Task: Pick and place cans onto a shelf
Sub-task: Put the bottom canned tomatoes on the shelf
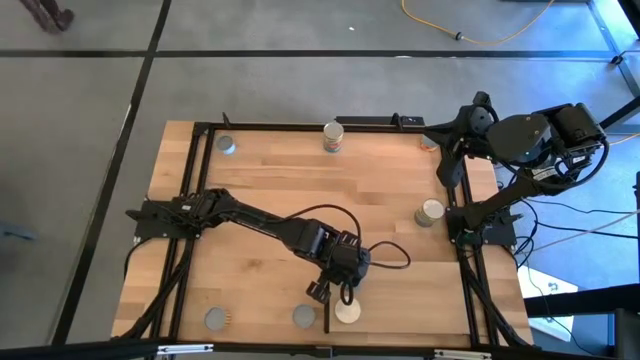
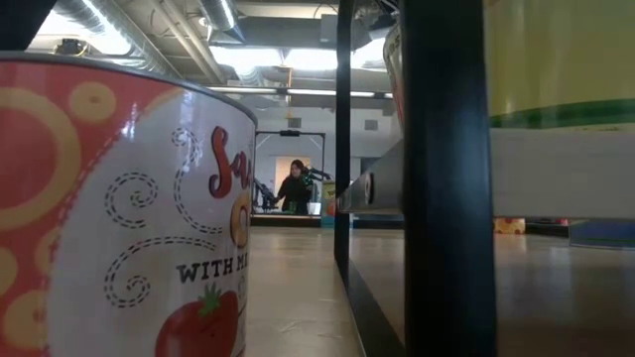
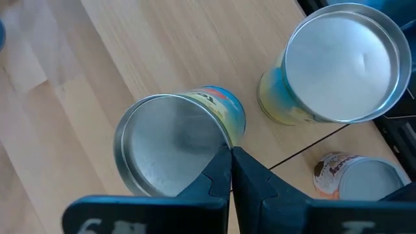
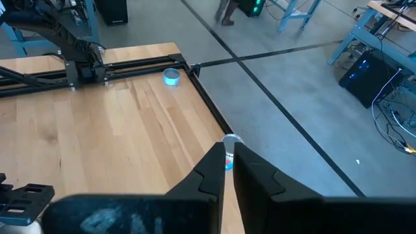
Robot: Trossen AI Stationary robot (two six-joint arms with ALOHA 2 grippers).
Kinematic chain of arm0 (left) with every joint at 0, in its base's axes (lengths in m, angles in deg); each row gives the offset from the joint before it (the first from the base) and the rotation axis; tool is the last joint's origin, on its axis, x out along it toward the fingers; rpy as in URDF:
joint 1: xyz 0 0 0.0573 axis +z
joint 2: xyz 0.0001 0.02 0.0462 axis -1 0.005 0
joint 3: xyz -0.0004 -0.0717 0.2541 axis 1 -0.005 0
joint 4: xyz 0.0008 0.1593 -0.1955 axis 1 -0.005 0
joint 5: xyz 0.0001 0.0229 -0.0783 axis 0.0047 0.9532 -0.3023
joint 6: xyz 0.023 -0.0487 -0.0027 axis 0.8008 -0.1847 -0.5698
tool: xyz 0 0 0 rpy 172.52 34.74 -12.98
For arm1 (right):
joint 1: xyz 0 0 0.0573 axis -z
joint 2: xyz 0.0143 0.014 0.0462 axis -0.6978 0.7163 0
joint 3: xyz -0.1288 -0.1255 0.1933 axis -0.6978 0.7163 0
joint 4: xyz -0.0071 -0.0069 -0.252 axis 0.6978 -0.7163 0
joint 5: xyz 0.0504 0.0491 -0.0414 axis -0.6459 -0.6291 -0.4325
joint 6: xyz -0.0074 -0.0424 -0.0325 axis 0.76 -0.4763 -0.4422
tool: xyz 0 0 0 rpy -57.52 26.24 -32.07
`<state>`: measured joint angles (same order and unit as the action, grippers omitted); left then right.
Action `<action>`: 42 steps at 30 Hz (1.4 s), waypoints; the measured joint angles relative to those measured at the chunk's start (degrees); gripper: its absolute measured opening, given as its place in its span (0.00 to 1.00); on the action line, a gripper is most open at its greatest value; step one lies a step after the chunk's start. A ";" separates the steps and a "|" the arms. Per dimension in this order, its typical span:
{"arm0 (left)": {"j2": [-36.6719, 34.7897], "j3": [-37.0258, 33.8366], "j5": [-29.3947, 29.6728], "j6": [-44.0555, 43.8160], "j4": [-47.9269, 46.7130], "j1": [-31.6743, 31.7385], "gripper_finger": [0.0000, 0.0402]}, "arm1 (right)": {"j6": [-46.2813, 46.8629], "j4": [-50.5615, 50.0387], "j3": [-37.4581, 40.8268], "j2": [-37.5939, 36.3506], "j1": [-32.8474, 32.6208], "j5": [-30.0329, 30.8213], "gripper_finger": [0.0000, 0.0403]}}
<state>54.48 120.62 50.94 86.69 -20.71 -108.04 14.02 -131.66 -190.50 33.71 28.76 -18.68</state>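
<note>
My left gripper [image 1: 335, 291] [image 3: 231, 156] is shut near the table's front edge. Its tips stand at the rim of a grey-topped can [image 3: 175, 143] with a yellow and blue label. That can is upright, its top facing up. Beside it, an upright pale-topped can [image 3: 344, 62] [image 1: 347, 311] stands past the shelf's black edge [image 3: 312, 146] [image 1: 327, 315]. On the other side of that edge is another can [image 3: 354, 179] [image 1: 303, 316]. My right gripper [image 4: 227, 159] [image 1: 432, 137] waits shut, raised over the far right corner and holding nothing. My left gripper's shut fingertips [image 3: 221, 162] come slanting down from the table's left at the grey-topped can's top rim [image 3: 223, 138]. I cannot tell whether they touch the rim. Nothing sits between the fingers.
More cans stand at the far edge [image 1: 333, 135] [image 1: 228, 146], at the right [image 1: 430, 212] and at the front left [image 1: 215, 319]. In the low view a tomato-label can [image 2: 129, 218] and a black upright [image 2: 446, 198] stand close. A person [image 2: 295, 186] is far behind.
</note>
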 joint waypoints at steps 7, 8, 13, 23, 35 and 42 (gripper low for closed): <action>-0.02 0.00 1.31 -0.04 -0.02 -0.22 0.00 | -0.07 0.00 0.00 0.00 0.00 0.00 0.09; -0.02 0.00 1.28 -0.06 -0.02 -0.22 0.00 | -0.07 0.00 0.00 0.00 0.00 0.00 0.09; -0.05 0.00 1.06 -0.64 0.01 -0.23 0.04 | -0.13 0.00 0.00 0.00 0.00 0.00 0.09; -0.09 0.00 2.07 -1.42 0.50 -1.04 0.10 | -0.17 0.00 0.00 0.00 0.00 0.00 0.09; -1.30 -0.15 6.45 -1.67 -0.63 -1.74 0.10 | -5.12 0.00 0.00 -0.02 0.00 -4.83 0.09; -6.10 -0.09 14.61 -1.73 -1.42 -1.66 0.10 | -7.47 0.00 0.00 0.17 -0.04 -13.15 0.09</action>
<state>48.39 120.53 65.55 84.96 -22.13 -109.71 6.55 -131.66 -190.50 33.88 28.72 -31.83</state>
